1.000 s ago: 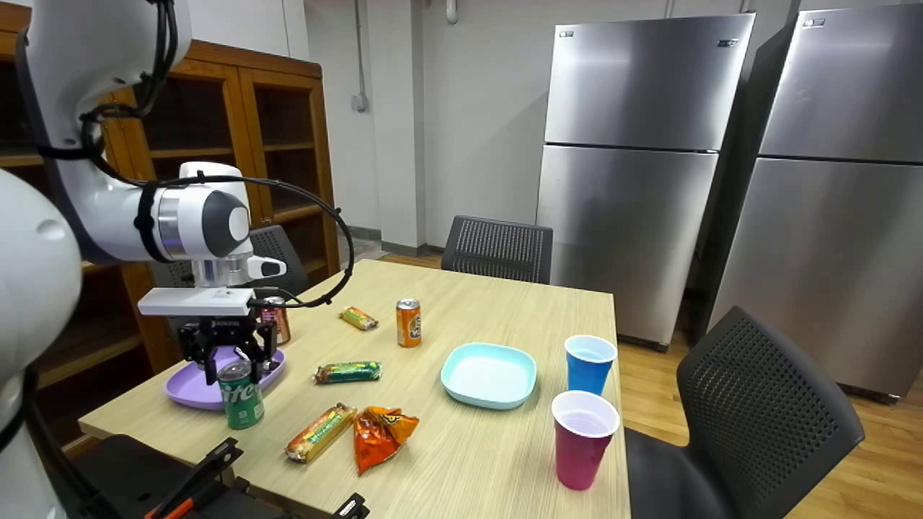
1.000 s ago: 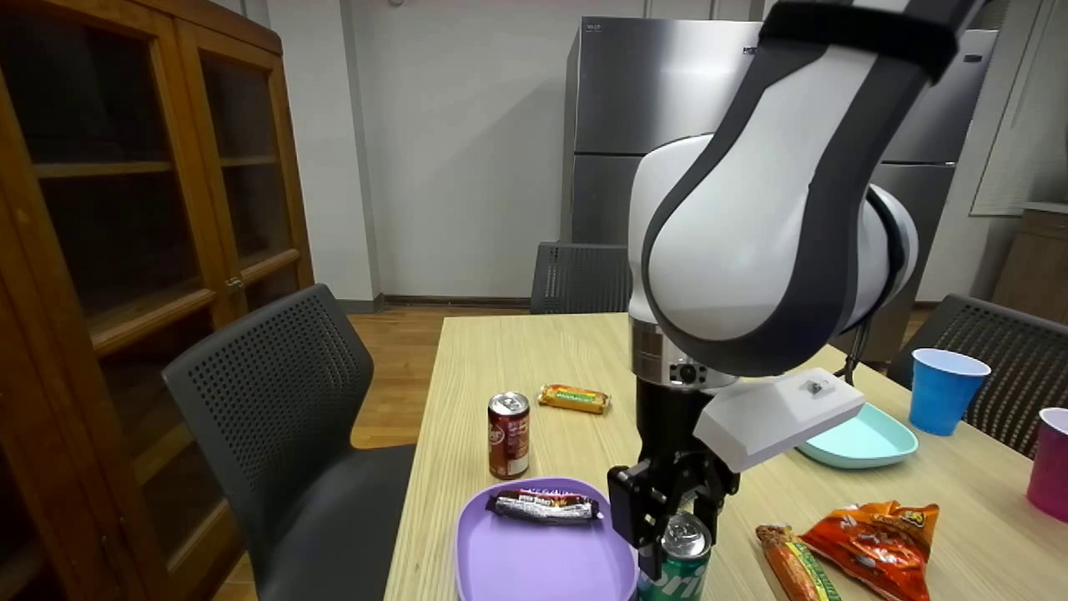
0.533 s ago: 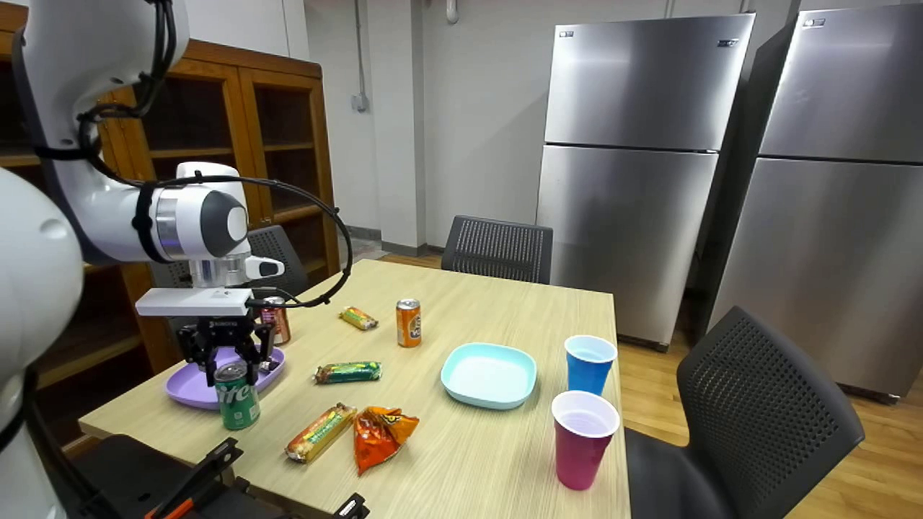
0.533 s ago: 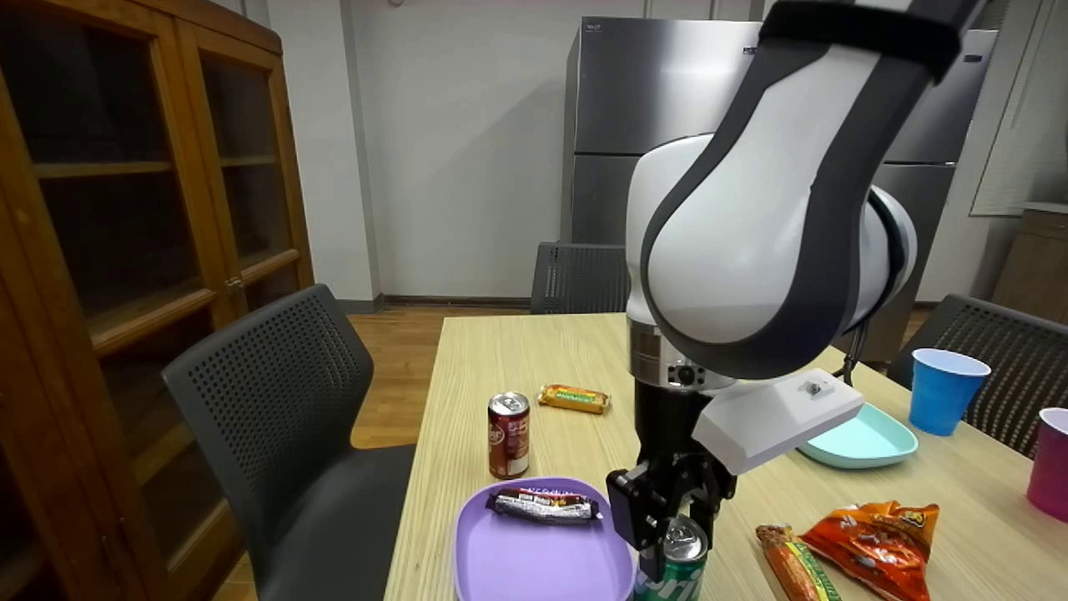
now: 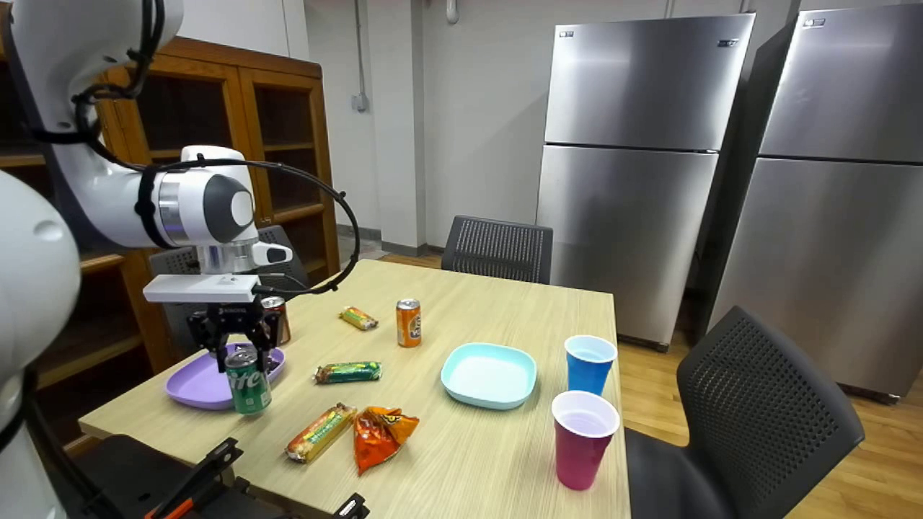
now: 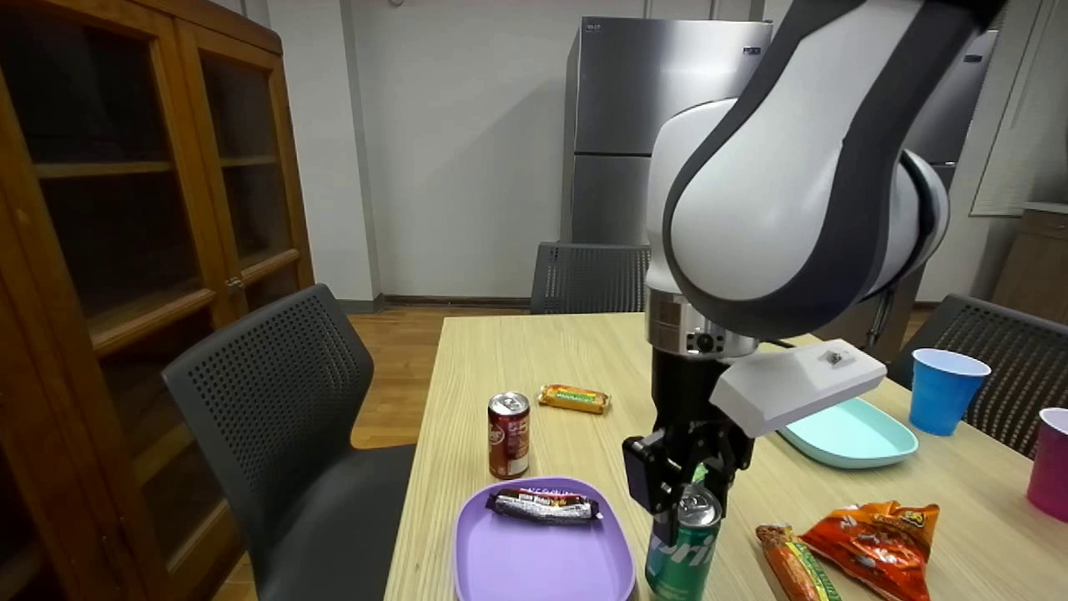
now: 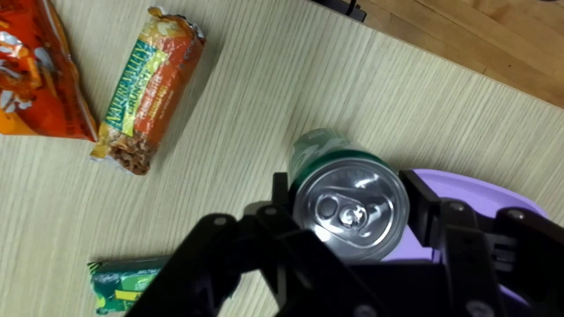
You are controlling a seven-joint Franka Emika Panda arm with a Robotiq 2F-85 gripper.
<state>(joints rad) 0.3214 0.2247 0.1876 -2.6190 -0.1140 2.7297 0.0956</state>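
Observation:
My gripper (image 7: pixel 347 193) is shut on a green Sprite can (image 7: pixel 324 147), one finger against each side near its silver lid. The can stays roughly upright and appears raised a little off the table in both exterior views. Right beside it lies a purple plate (image 6: pixel 542 563), which holds a bar in a dark wrapper (image 6: pixel 546 507). In an exterior view the can (image 5: pixel 250 393) overlaps the plate's near edge. A granola bar (image 7: pixel 147 94) and an orange snack bag (image 7: pixel 37 75) are on the table nearby; a green-wrapped bar (image 7: pixel 125 281) is partly hidden by the gripper.
Behind the plate stands a dark red can (image 6: pixel 509 436), with a small yellow bar (image 6: pixel 575 399) close by. An orange can (image 5: pixel 409 323), a turquoise plate (image 5: pixel 489 376), a blue cup (image 5: pixel 590 365) and a magenta cup (image 5: pixel 583 441) are also on the table. Chairs surround it.
The jaws have closed a little onto the can. Over the last half second, gripper and can have risen and moved slightly to the right in both exterior views.

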